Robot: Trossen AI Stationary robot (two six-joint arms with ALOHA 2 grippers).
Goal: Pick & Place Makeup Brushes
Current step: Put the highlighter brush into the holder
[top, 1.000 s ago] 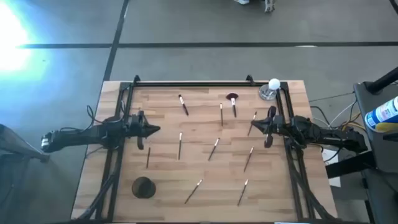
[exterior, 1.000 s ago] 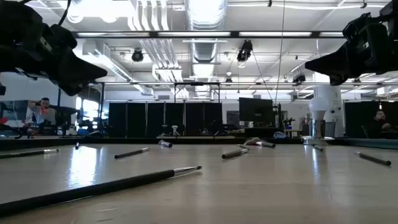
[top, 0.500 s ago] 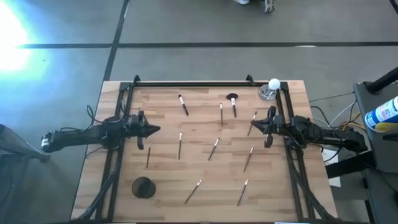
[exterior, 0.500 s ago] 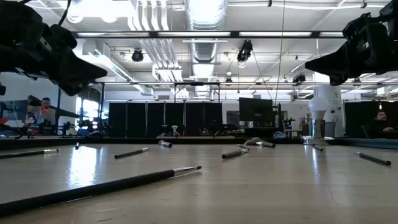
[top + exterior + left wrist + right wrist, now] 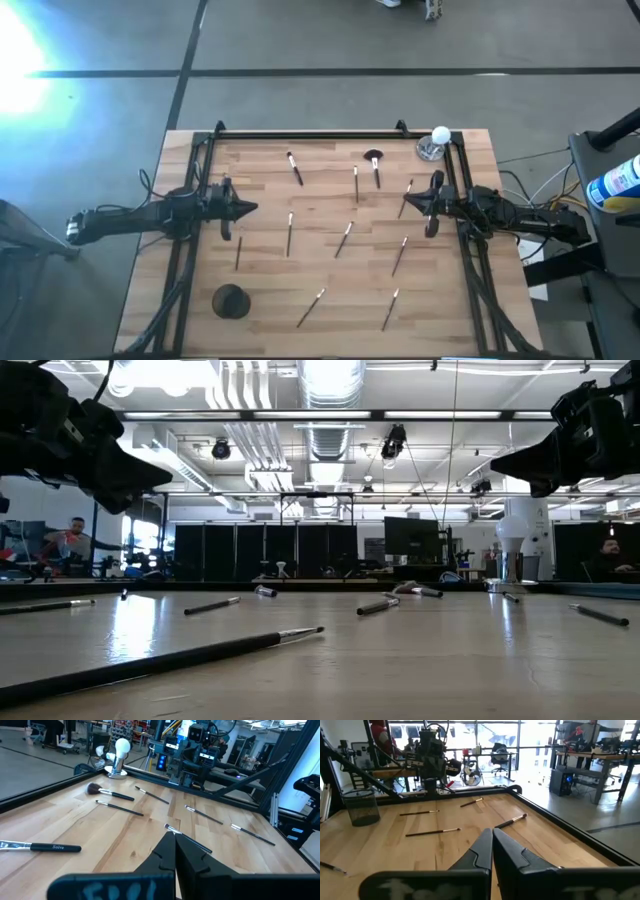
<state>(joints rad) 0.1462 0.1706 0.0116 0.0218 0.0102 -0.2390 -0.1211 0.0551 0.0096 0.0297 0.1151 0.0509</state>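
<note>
Several makeup brushes lie flat and scattered on the wooden table [image 5: 330, 275], such as a brush at the far left [image 5: 295, 168], a brush in the middle [image 5: 343, 240] and a brush near the front [image 5: 311, 308]. One brush has a dark-red fluffy head [image 5: 373, 156], also seen in the left wrist view [image 5: 92, 789]. My left gripper [image 5: 255, 208] [image 5: 175, 837] hangs shut above the table's left side and holds nothing. My right gripper [image 5: 408, 203] [image 5: 492, 832] hangs shut above the right side, over a brush [image 5: 405, 200] without touching it.
A dark round cup [image 5: 231, 301] [image 5: 362, 807] stands near the front left corner. A white ball on a clear stand [image 5: 438, 140] [image 5: 120, 750] sits at the far right corner. A black frame rail [image 5: 310, 135] runs along the far edge and both sides.
</note>
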